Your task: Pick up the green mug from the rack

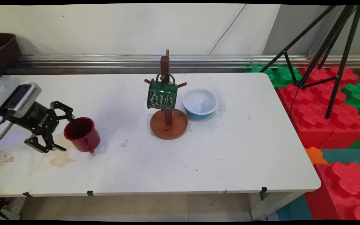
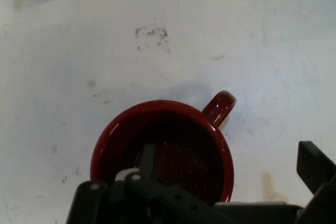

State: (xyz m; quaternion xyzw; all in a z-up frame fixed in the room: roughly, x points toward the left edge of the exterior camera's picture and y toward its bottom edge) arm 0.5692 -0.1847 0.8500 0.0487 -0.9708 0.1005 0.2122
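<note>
Red mug [image 1: 82, 135]: glossy ceramic, round, dark inside; stands upright on the bench at the 9 o'clock side of the main view, with its loop handle [image 2: 220, 106] turned toward the near edge.
End effector [image 1: 63, 132]: black, two-fingered, spread wide. One finger [image 2: 147, 162] reaches down inside the mug; the other [image 2: 314, 165] is outside the wall, on the arm's side. The rim lies between them; contact with the wall cannot be told.
Bench [image 1: 236, 150]: flat white top with rounded corners, scuffed with small dark specks; a pale brown stain [image 1: 58, 160] lies at 7 o'clock from the mug.
Mug tree [image 1: 168, 122]: reddish-brown wood, round disc base, upright post with short pegs; stands at the bench centre, well apart from the red mug.
Green mug [image 1: 162, 95]: dark enamel with pale script lettering, hanging tilted by its handle from a peg.
Bowl [image 1: 200, 103]: round, shallow, white inside, blue outside; just beside the tree base at 2 o'clock.
</note>
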